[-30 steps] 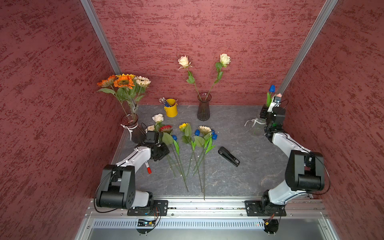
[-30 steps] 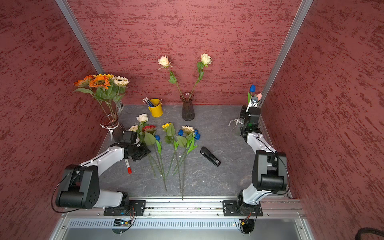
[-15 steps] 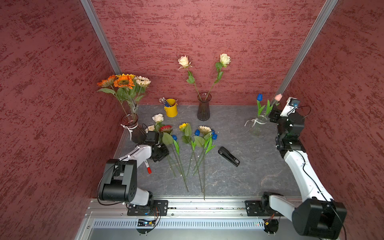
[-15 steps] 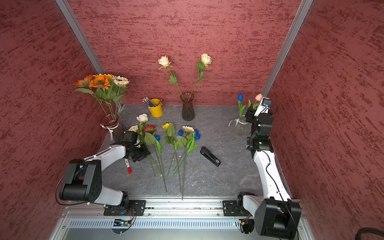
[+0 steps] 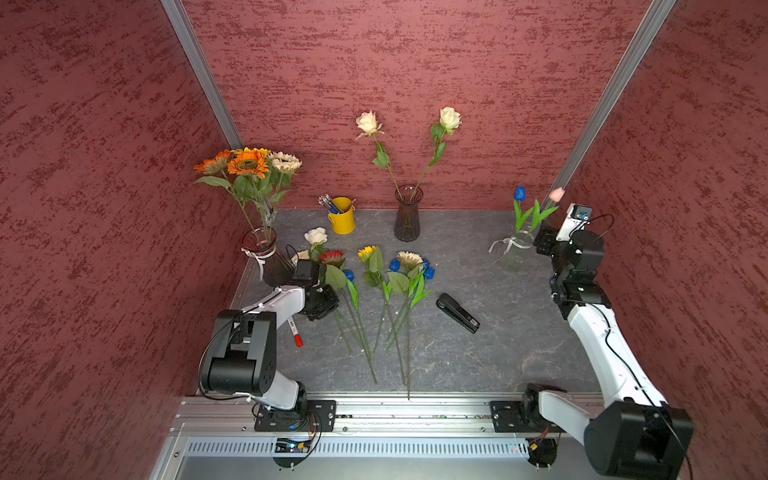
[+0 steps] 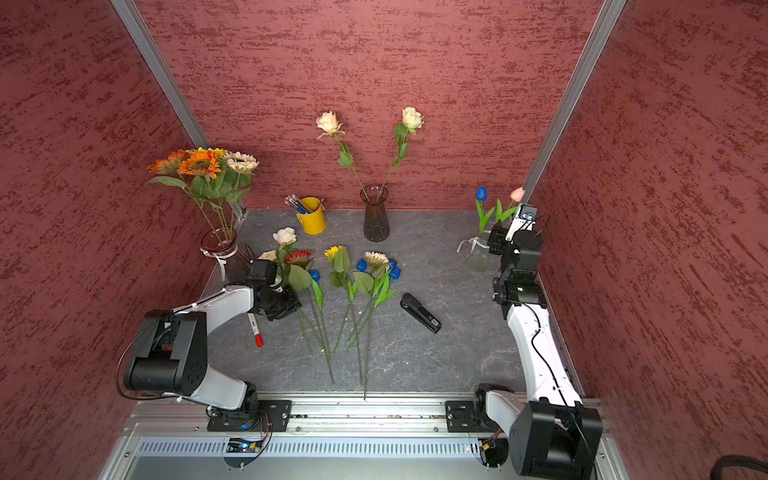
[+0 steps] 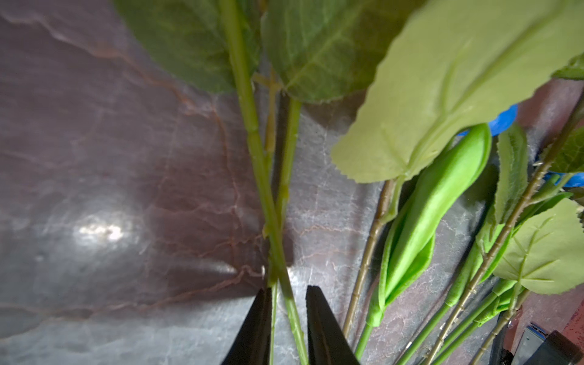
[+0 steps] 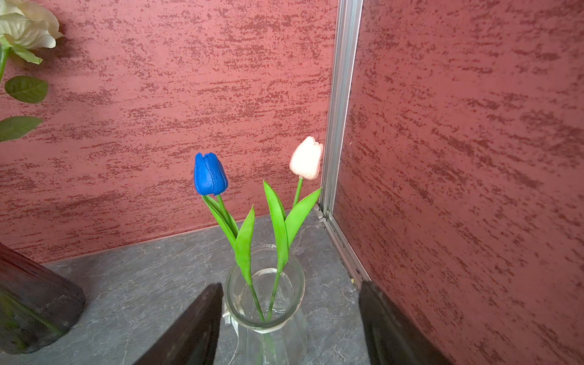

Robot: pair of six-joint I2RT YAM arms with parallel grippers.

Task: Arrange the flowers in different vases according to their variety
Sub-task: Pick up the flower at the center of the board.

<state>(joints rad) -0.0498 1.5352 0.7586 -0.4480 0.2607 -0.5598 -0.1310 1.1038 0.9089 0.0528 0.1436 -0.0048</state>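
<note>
left gripper (image 7: 287, 289) nearly closed round two crossing green flower stems (image 7: 254, 142) lying on the grey marbled tabletop (image 7: 94, 158), grip unclear; may lift both. right gripper (image 8: 290, 284) wide open, empty, just beside the small clear glass vase (image 8: 278, 344) of tulips (image 8: 210, 173); could tip it.

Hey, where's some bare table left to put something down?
Barest is the tabletop between the stapler and the right arm, plus the back strip between the ribbed dark vase and the clear vase. Crowded: centre-left, where loose flowers fan out beside the red-capped marker.
</note>
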